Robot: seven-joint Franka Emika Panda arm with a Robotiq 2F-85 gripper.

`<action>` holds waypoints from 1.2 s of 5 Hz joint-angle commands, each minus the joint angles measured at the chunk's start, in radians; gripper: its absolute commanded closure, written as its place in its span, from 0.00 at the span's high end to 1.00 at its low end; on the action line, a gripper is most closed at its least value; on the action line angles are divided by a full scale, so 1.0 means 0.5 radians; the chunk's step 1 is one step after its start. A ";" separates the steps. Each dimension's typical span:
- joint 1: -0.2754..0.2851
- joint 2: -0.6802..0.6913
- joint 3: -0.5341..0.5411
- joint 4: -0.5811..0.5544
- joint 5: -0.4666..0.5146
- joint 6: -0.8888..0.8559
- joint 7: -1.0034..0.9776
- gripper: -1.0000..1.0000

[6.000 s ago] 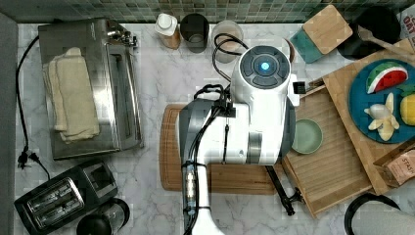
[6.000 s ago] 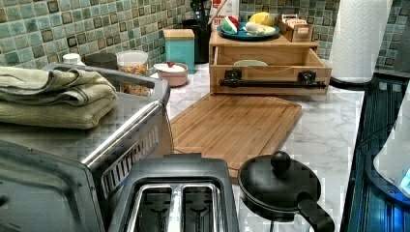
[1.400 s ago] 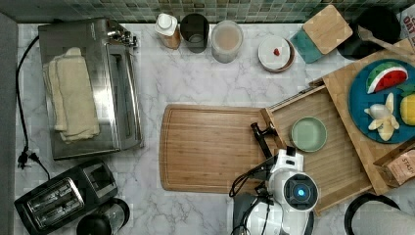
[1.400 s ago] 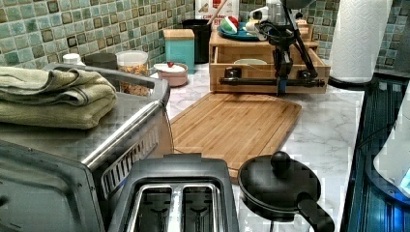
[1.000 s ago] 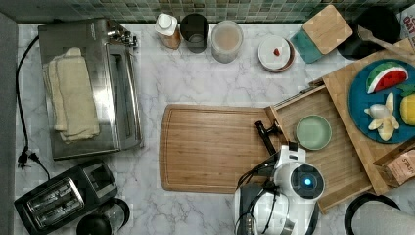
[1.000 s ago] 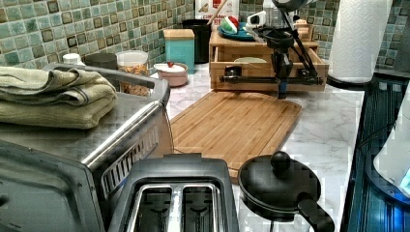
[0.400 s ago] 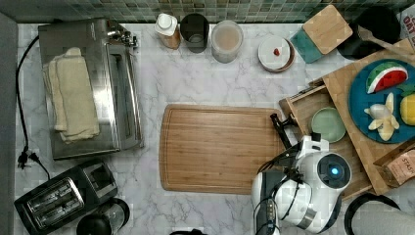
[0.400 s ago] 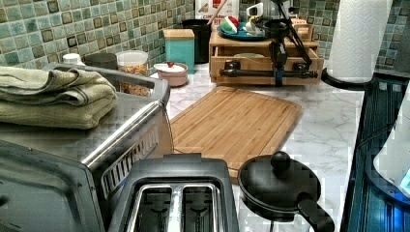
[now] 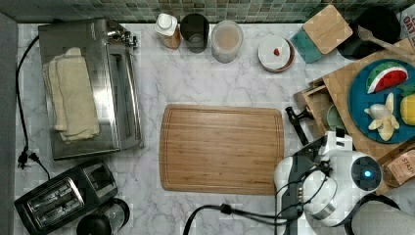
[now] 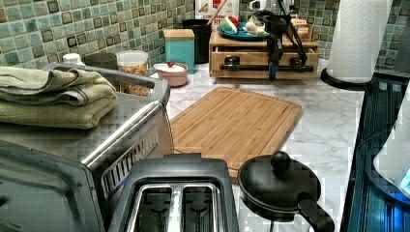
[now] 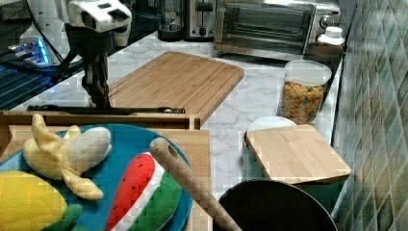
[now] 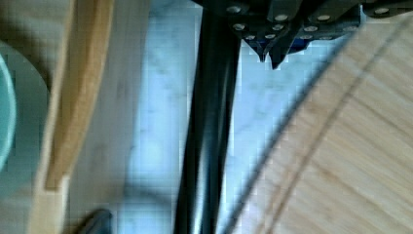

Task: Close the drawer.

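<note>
i am watching the drawer [image 9: 317, 105] going in under the block that carries the blue plate [image 9: 359, 105]. a moment ago most of its slatted tray and the green bowl [image 9: 334, 117] were lying open beside the cutting board [image 9: 222, 147]; now, in the top view, only a narrow strip of tray and a sliver of the bowl are showing past the block's edge, and bare marble is showing between the board and the black bar handle [image 10: 263, 67]. i am judging the close as nearly done, with a short push left before the front sits flush.

the gripper [image 11: 100, 98] is coming down on the board side of the handle. in the right view it is pointing straight down and meeting the bar; in the left view it is standing in front of the drawer face. in the wrist view the fingertips [image 12: 272, 51] are sitting together just beside the bar, gripping nothing, so i am reading it as closed and pushing with its side rather than clamping the handle.
</note>
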 commanded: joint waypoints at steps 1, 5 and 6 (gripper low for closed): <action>-0.165 0.272 -0.127 0.830 0.054 -0.056 -0.236 0.00; -0.279 0.427 -0.095 1.115 0.344 -0.134 -0.526 0.00; -0.275 0.428 -0.099 1.115 0.347 -0.135 -0.527 0.00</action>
